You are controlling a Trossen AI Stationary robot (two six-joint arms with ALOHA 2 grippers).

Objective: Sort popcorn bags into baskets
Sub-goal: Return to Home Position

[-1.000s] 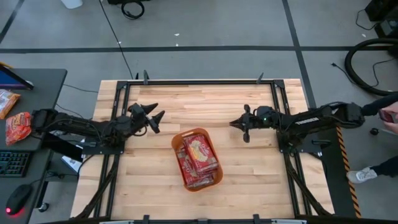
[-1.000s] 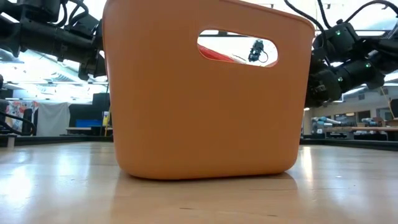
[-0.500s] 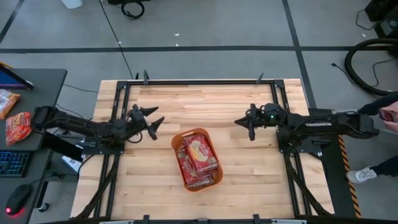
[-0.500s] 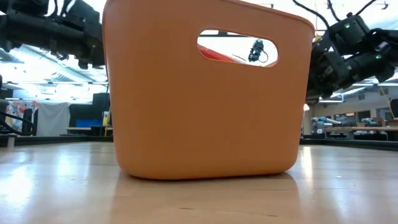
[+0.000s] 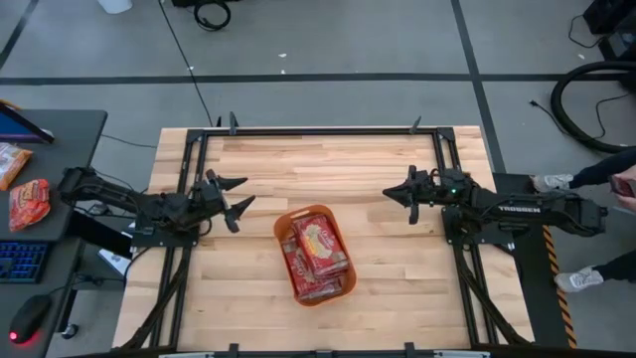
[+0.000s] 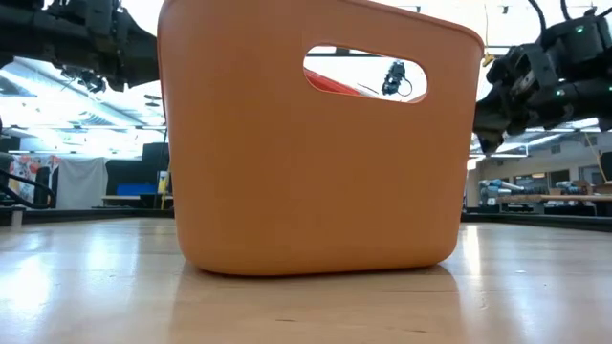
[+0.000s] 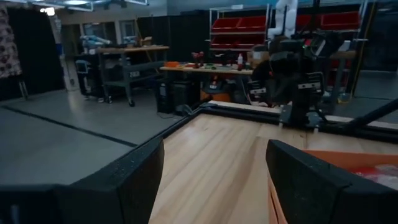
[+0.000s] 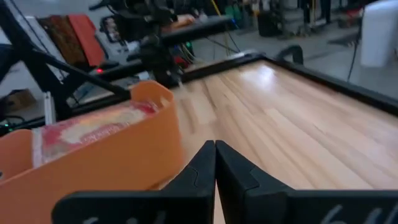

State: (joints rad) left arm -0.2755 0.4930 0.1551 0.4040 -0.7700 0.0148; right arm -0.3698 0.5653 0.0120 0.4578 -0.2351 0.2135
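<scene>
The orange basket (image 5: 316, 255) stands on the wooden table near its middle, with several red popcorn bags (image 5: 320, 244) stacked inside. In the low view the basket (image 6: 316, 162) fills the frame, and a red bag (image 6: 330, 84) shows through its handle hole. My left gripper (image 5: 239, 192) is open and empty, above the table to the basket's far left; its wrist view (image 7: 214, 180) shows the wide gap. My right gripper (image 5: 390, 193) is shut and empty, to the basket's far right; its fingers meet in its wrist view (image 8: 215, 168).
Black frame rails (image 5: 189, 189) run along the table's left, right and far sides. More red packets (image 5: 28, 199) lie on a side desk left of the table, beside a keyboard and mouse. A person's shoe (image 5: 576, 280) shows on the floor at the right.
Both arms have drawn back from the basket. My left gripper has gone toward the table's left edge, staying open. My right gripper has gone toward the table's right edge, staying shut. The basket and bags have kept still.
</scene>
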